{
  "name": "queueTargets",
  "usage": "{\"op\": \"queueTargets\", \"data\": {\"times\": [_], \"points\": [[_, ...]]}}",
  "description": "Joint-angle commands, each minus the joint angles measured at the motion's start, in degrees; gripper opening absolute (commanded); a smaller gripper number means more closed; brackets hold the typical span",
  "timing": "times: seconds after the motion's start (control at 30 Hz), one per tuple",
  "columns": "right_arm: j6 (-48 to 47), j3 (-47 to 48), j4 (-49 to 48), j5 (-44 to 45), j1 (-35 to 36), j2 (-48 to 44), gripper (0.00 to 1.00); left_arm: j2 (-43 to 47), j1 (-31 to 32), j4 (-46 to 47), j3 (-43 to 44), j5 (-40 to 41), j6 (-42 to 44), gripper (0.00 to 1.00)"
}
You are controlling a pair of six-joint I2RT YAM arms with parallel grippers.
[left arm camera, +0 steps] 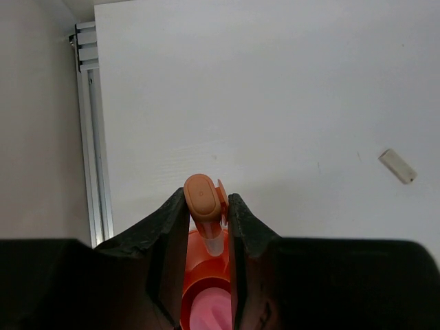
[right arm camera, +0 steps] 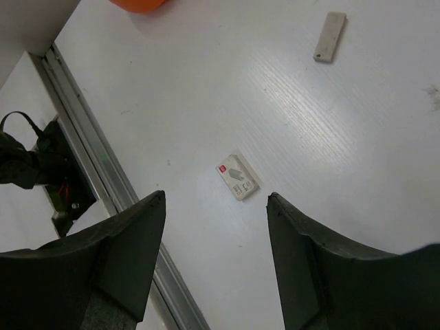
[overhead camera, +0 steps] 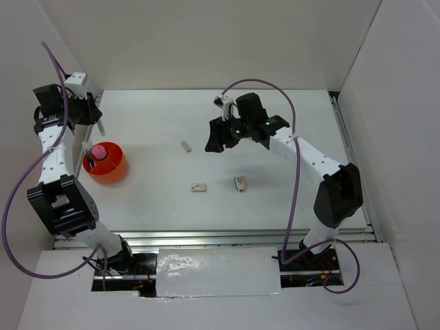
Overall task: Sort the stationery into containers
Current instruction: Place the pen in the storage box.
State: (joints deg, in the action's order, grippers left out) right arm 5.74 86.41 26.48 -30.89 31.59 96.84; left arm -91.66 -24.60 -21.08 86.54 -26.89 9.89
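Observation:
My left gripper [left arm camera: 207,206] is shut on an orange bit [left arm camera: 201,198] with a rounded cap and a clear stem. It holds the bit over the low orange-red tub [left arm camera: 197,265]. The tub [overhead camera: 113,170] stands at the table's left, below the left gripper [overhead camera: 95,130], and a pink stubby cylinder [overhead camera: 100,150] lies in it, also visible in the left wrist view [left arm camera: 210,309]. My right gripper [right arm camera: 216,227] is open and empty. It hovers behind a white eraser-like block with a red label [right arm camera: 237,177]. In the top view the right gripper [overhead camera: 221,141] is at mid-table.
Three small white blocks lie on the table: one [overhead camera: 185,146] mid-left, one [overhead camera: 199,186] nearer the front, one [overhead camera: 239,183] to its right. The first also shows in both wrist views [left arm camera: 397,166] [right arm camera: 330,36]. An aluminium rail [left arm camera: 93,137] runs along the left edge. White walls surround the table.

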Motion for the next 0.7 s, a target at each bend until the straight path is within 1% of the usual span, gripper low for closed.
{"op": "queueTargets", "data": {"times": [0.0, 0.2, 0.57, 0.67], "points": [[0.5, -1.0, -3.5, -1.4, -1.3, -3.9, 0.67, -0.7, -0.1, 1.8, 1.5, -1.8, 6.0, 0.01], [0.5, -1.7, -3.3, -3.2, -3.5, -3.9, 0.66, -2.4, -0.6, 2.5, -0.8, -0.6, 8.5, 0.02], [0.3, -1.3, -2.8, -3.9, -5.9, -3.3, 0.65, -4.3, -0.6, 1.9, -3.3, -0.1, 9.4, 0.04], [-0.1, -0.9, -2.6, -3.6, -6.3, -3.1, 0.65, -4.8, -0.5, 1.8, -3.7, 0.6, 9.5, 0.07]]}}
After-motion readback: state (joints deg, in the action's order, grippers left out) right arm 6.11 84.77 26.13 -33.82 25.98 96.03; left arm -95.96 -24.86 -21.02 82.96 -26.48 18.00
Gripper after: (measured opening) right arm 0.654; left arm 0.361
